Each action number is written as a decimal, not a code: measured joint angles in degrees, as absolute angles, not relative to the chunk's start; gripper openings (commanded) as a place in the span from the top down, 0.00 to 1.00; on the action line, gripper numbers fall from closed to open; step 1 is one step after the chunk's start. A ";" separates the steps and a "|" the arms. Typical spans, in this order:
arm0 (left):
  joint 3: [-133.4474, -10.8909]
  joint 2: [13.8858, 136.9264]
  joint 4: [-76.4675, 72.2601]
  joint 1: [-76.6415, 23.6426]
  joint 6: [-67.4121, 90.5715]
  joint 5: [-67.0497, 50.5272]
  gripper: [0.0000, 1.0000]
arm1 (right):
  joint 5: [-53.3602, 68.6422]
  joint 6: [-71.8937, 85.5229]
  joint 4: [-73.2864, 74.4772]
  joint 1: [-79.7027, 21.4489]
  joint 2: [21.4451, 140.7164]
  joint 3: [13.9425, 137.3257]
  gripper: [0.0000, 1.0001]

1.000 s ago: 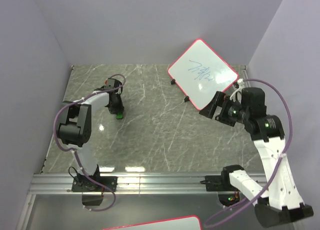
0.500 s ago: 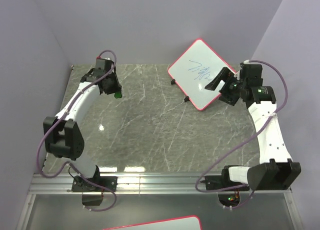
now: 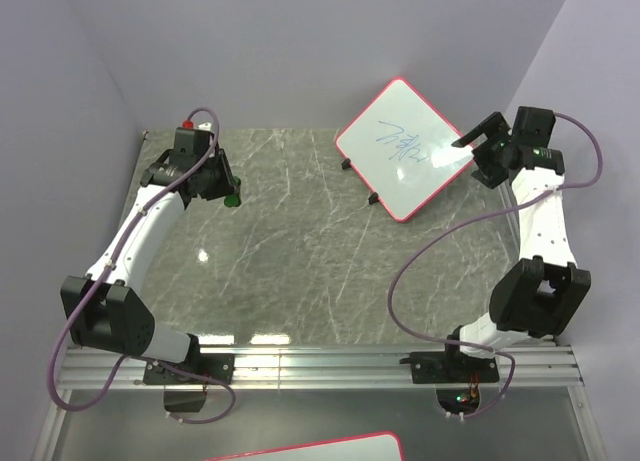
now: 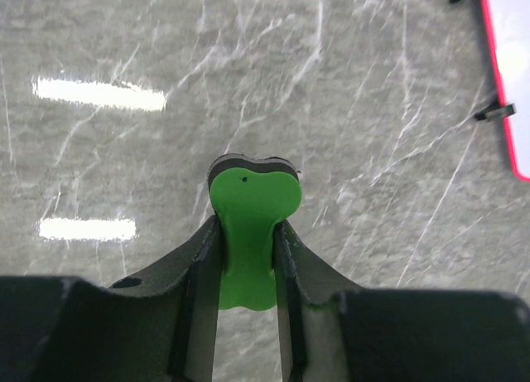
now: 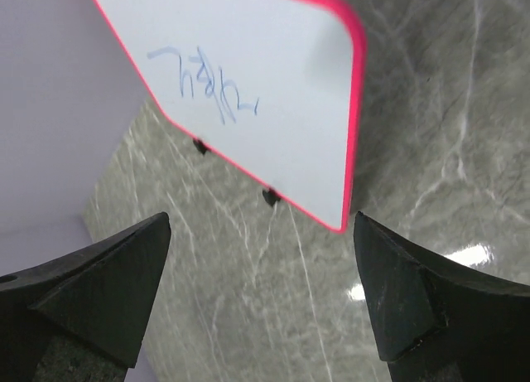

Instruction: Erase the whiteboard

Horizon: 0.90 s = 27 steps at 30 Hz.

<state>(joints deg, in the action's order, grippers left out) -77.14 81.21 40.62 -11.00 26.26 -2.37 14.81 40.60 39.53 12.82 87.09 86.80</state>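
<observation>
1. The left gripper (image 4: 246, 233) is clamped on a green eraser (image 4: 251, 201), both fingers pressed to its narrow waist; the black pad side of the eraser points away from the wrist.
2. In the top view the left gripper (image 3: 226, 191) holds the eraser (image 3: 233, 197) over the far left part of the grey marble table (image 3: 300, 271); the left arm reaches far from its base.
3. The right gripper (image 5: 258, 233) is spread wide and holds nothing; the whiteboard (image 5: 273, 59) lies between its fingers in the wrist view.
4. From above, the right gripper (image 3: 480, 144) hangs at the right corner of the whiteboard (image 3: 400, 188); I cannot tell whether they touch.
5. The whiteboard stands at the far right of the table, turned like a diamond, pink-red rim all round, blue scribble (image 3: 402, 144) near its middle; two black feet (image 3: 347, 164) show along its lower left edge.
</observation>
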 measured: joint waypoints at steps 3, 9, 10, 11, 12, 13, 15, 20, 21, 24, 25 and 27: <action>-76.38 81.21 41.28 -11.03 25.58 -2.68 1.00 | 13.72 41.54 37.76 14.06 88.40 87.48 0.02; -76.09 81.21 41.39 -11.00 25.10 -4.01 1.00 | 14.79 41.93 30.41 14.68 89.89 86.32 0.03; -76.09 81.21 41.41 -11.00 25.10 -4.36 1.00 | 15.22 41.52 28.62 14.68 90.15 85.89 0.03; -76.09 81.21 41.43 -11.03 25.10 -4.73 1.00 | 15.75 40.91 26.87 14.68 90.61 85.47 0.03; -76.09 81.21 41.43 -11.03 25.12 -4.97 1.00 | 15.92 40.42 25.63 14.68 91.07 85.17 0.03; -76.09 81.14 41.41 -11.03 25.12 -5.32 1.00 | 15.97 39.83 24.62 14.68 91.68 84.99 0.03; -76.09 81.08 41.47 -11.03 25.17 -6.00 1.00 | 15.81 38.89 22.63 14.74 93.08 84.68 0.03; -76.09 79.70 42.96 -11.03 25.91 -6.57 1.00 | 13.34 36.01 21.41 15.42 96.75 84.33 0.04; -76.09 79.02 43.79 -11.03 26.35 -6.26 1.00 | 12.49 35.33 21.43 15.42 97.38 84.36 0.03; -73.89 75.64 43.86 -11.03 27.73 -5.48 1.00 | 10.52 33.54 21.41 15.57 98.63 84.40 0.03; -72.36 73.93 43.79 -11.03 28.27 -5.10 1.00 | 10.17 32.99 21.23 15.57 98.89 84.44 0.03; -69.25 70.28 44.01 -11.07 29.41 -4.34 1.00 | 9.96 32.03 20.93 15.57 99.57 84.71 0.03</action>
